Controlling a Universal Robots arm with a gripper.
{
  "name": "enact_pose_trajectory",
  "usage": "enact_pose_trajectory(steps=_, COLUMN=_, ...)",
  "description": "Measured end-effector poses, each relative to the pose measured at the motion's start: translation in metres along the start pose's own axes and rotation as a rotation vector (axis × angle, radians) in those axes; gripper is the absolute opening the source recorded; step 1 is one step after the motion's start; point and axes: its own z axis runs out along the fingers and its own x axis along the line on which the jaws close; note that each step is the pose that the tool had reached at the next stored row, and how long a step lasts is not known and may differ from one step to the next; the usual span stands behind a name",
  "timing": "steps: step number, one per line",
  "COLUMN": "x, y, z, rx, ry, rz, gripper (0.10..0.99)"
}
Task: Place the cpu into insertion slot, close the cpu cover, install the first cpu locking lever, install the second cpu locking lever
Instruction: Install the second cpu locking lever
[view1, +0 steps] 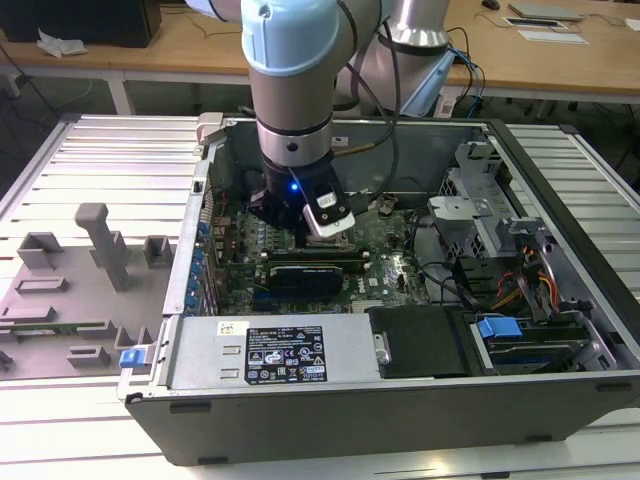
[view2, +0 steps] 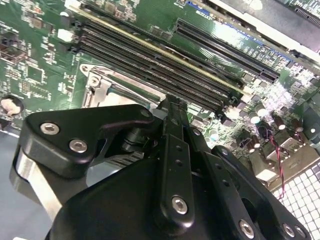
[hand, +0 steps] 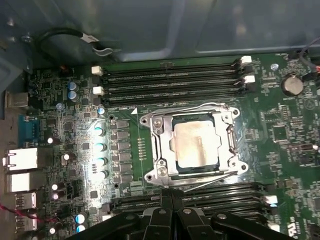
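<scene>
The cpu (hand: 196, 144) is seen in the first wrist view seated flat in the socket of the green board (hand: 60, 100), its silvery top level with the surround. The cpu cover (hand: 192, 146) is lying closed down over it, framing the chip through its square window, so that the chip is held in place. Thin locking levers (hand: 207, 177) are seen running along the cover's edges; whether they are latched cannot be told.

The end effector (hand: 172, 196) is held just beside the socket, at the side facing the nearer row of memory slots (hand: 200, 200), with its fingers brought together and nothing between them. It appears to be poised low there so that a lever can be pushed.

In the exterior view the arm reaches down into the open computer case (view1: 560, 300) lying on the slatted metal table.
</scene>
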Motion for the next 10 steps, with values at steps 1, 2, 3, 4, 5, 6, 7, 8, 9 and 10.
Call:
enact_pose_trajectory(steps=1, x=0.0011, y=-0.0003, z=0.0014, rx=-0.001, ry=0.0001, rz=0.0, gripper=0.106)
enact_pose_trajectory(steps=2, x=0.0018, y=-0.0004, z=0.0026, rx=-0.002, ry=0.0002, rz=0.0, gripper=0.106)
enact_pose_trajectory(steps=3, x=0.0026, y=-0.0003, z=0.0043, rx=-0.004, ry=0.0004, rz=0.0, gripper=0.106)
enact_pose_trajectory(steps=4, x=0.003, y=-0.0001, z=0.0056, rx=-0.005, ry=0.0005, rz=0.0, gripper=0.106)
enact_pose_trajectory(steps=5, x=0.0035, y=0.0003, z=0.0079, rx=-0.007, ry=0.0007, rz=0.001, gripper=0.106)
enact_pose_trajectory(steps=6, x=0.0039, y=0.0005, z=0.0094, rx=-0.009, ry=0.0008, rz=0.001, gripper=0.106)
enact_pose_trajectory(steps=7, x=0.0041, y=0.0005, z=0.0105, rx=-0.01, ry=0.001, rz=0.001, gripper=0.106)
enact_pose_trajectory(steps=8, x=0.0045, y=0.0004, z=0.0126, rx=-0.013, ry=0.0011, rz=0.001, gripper=0.106)
enact_pose_trajectory(steps=9, x=0.005, y=0.0005, z=0.0138, rx=-0.015, ry=0.0014, rz=0.001, gripper=0.106)
enact_pose_trajectory(steps=10, x=0.0055, y=0.0007, z=0.0149, rx=-0.016, ry=0.0015, rz=0.001, gripper=0.106)
